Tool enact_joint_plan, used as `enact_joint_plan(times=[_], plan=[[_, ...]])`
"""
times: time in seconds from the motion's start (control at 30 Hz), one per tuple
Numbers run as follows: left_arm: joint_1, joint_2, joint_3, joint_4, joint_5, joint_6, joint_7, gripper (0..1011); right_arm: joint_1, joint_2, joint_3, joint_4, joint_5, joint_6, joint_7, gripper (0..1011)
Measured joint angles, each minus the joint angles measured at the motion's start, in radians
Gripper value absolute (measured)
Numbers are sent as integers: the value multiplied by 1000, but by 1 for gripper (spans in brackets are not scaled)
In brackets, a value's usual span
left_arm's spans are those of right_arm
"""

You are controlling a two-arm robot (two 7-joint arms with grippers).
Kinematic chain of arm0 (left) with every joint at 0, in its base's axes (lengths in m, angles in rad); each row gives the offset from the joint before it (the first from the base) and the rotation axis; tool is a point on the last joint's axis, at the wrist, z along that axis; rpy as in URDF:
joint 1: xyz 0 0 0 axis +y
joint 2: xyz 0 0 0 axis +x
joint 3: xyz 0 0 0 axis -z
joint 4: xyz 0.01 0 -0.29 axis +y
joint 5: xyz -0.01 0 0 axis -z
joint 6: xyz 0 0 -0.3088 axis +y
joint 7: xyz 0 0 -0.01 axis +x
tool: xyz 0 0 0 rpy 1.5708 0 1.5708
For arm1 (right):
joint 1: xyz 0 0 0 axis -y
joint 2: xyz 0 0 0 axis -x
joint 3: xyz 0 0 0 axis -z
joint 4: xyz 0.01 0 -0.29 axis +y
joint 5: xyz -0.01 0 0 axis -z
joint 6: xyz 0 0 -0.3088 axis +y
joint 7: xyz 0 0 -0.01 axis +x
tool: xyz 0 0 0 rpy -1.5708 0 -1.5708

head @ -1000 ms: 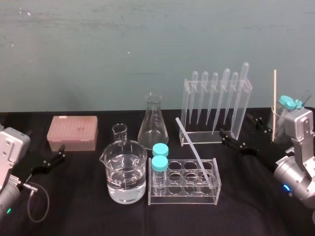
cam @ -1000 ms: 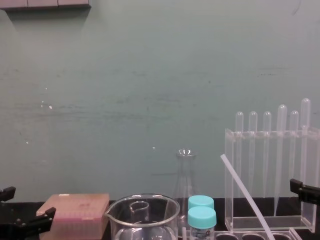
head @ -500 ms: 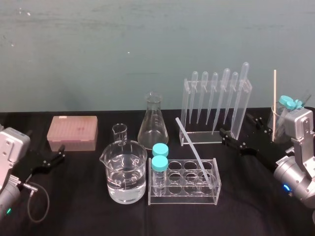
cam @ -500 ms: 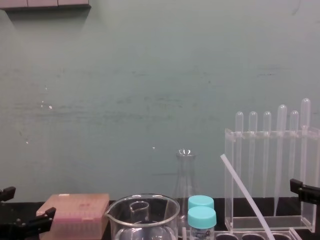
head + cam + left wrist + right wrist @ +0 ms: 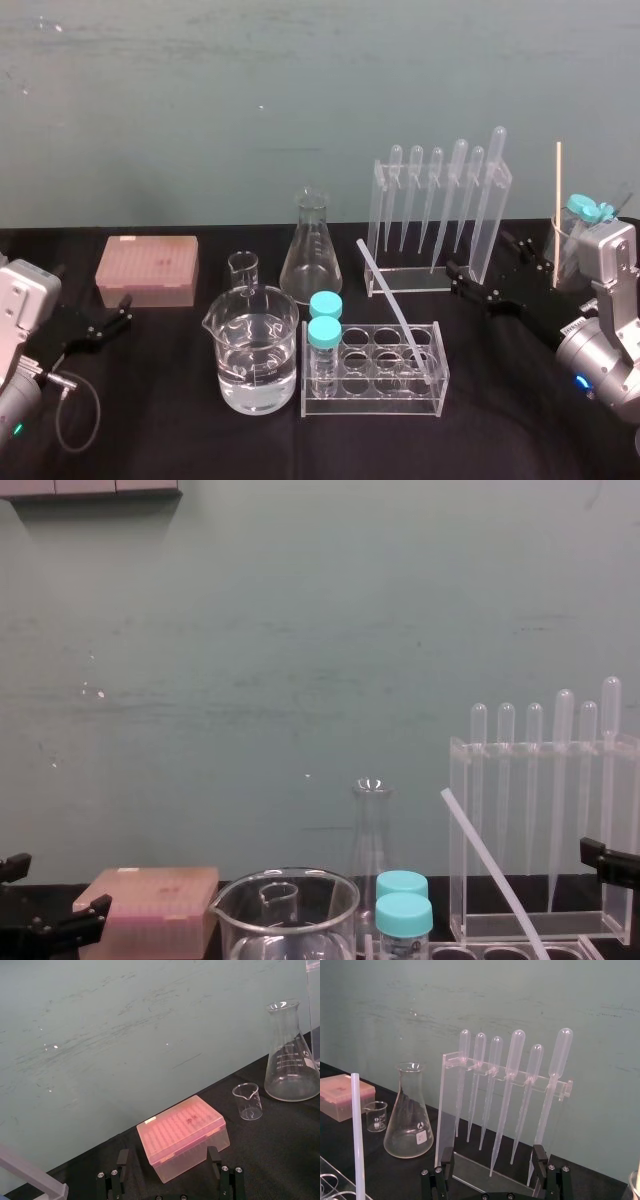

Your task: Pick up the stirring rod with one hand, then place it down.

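Stirring rod [image 5: 489, 868] leaning, top end tilted left, in front of pipette rack [image 5: 459, 815]. Left gripper [image 5: 55, 888] low left, fingers spread, beside pink box [image 5: 150, 902]. Right gripper [image 5: 608, 862] at right edge.

stirring rod [image 5: 490, 868] lower end cut off, beaker [image 5: 240, 925] base cropped

A black worktop [image 5: 180, 420] carries a pink lidded box [image 5: 146, 270] at the left. Right of it stand a small empty beaker [image 5: 243, 272] and a conical flask [image 5: 311, 250], with a large beaker [image 5: 256, 350] part-filled with clear liquid in front. Beside that beaker, a low clear rack [image 5: 375, 400] holds 2 teal-capped vials [image 5: 324, 335]. Behind it, a tall clear rack [image 5: 380, 200] hangs 6 pipettes [image 5: 458, 190]. A thin wooden stick [image 5: 558, 200] stands at the far right.
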Motion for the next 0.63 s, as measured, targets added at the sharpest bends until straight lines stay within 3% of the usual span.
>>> enact_joint_plan(times=[0.63], plan=[[0, 0, 0, 0, 0, 0, 0, 1000, 0, 0, 0, 0, 0, 0, 0, 1000]])
